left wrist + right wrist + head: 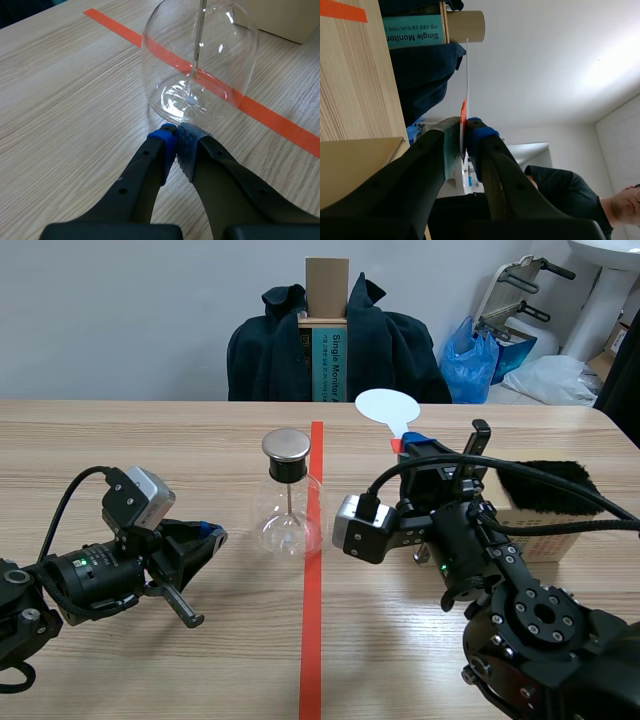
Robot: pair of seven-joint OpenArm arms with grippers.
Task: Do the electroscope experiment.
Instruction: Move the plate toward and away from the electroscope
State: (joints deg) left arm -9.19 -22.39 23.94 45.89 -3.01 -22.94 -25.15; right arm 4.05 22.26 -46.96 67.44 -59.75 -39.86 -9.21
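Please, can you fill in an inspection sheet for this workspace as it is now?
Surface: wooden table, one tape line.
Job's things: flask upright at the line, capped; paddle; fur on box.
Clutter: nothing seen.
Grippers: left gripper shut on nothing, tips by the flask's base; right gripper shut on the paddle.
Cables: left cable loops over its arm; right cable crosses the box.
Surroundings: jacket on a chair, blue bag, a person.

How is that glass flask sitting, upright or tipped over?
Upright. The glass flask rests on its base, with its metal cap on top and the thin rod hanging straight down inside.
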